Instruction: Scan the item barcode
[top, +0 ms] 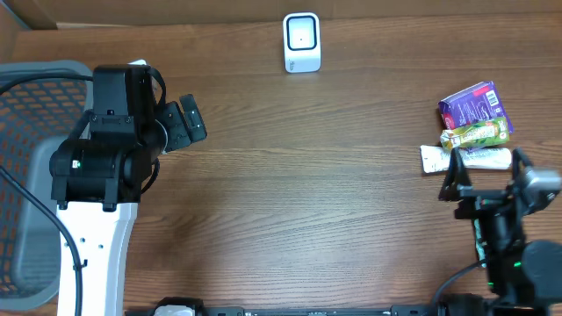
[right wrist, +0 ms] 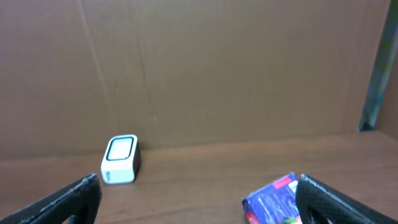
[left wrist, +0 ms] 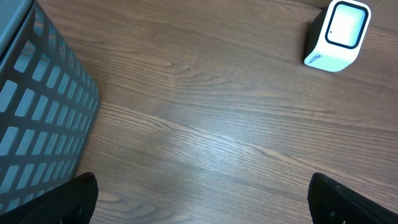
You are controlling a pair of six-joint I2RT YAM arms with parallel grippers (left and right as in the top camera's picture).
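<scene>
Overhead table [top: 334,193]: brown wood grain.
Scanner [top: 301,41]: white rounded box, far centre.
Purple packet [top: 474,107], green pouch [top: 476,134], white tube [top: 465,159]: clustered right.
Left gripper [top: 195,118]: released, empty, beside grey mesh basket [top: 35,96].
Right gripper [top: 487,168]: released, empty, by the tube.

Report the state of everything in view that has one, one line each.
left hand: open, holding nothing.
right hand: open, holding nothing.
scanner: upright at the far edge, nothing in front of it.
purple packet: lying on the table, not picked up.
green packet: lying between packet and tube.
white tube: lying on its side.
basket: standing upright at the left; inside partly hidden.
</scene>
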